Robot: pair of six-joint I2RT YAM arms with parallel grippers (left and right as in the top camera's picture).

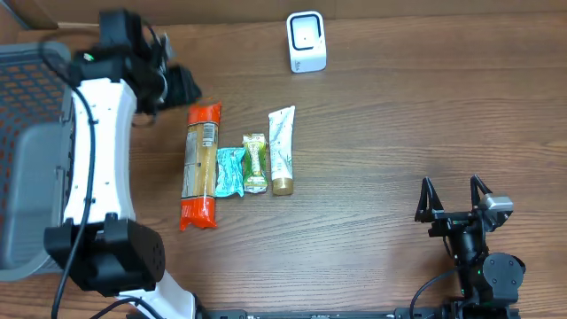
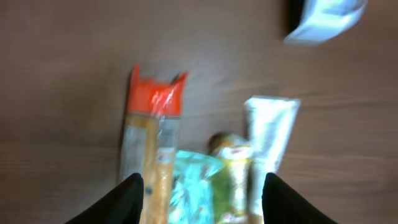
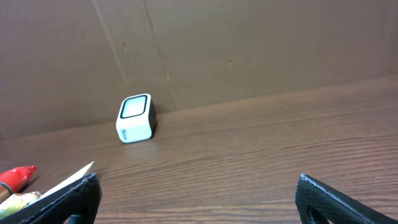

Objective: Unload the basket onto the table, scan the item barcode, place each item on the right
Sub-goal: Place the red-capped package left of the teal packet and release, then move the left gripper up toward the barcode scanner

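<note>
Since none of the items has reached the reader, the step in hand looks like the pick that comes before the scan. Four candidates lie flat in a row on the tabletop [image 1: 399, 115], left of centre: a long orange-ended packet [image 1: 200, 166] at the left, a teal sachet [image 1: 230, 171] just beside it, then a green and yellow pack [image 1: 255, 163], and a white tube [image 1: 283, 149] at the right end. The white scanner [image 1: 306, 42] stands well apart from them at the far side, a little right of the row.

The left end effector [image 1: 182, 87] hangs near the far end of the orange-ended packet, slightly to its left, and it is released. Its wrist view is blurred, but it shows both fingers [image 2: 130, 199] spread with nothing between them. I cannot tell which item it is meant to take; the packet is closest.

The next move calls for settling over one item and closing across its narrow width without dragging its neighbours. The item then has to be lifted and its barcode turned toward the scanner; a barcode can be made out on the orange-ended packet. The right end effector [image 1: 453, 193] sits released and empty at the near right. A grey mesh basket [image 1: 27, 133] stands at the left edge.
</note>
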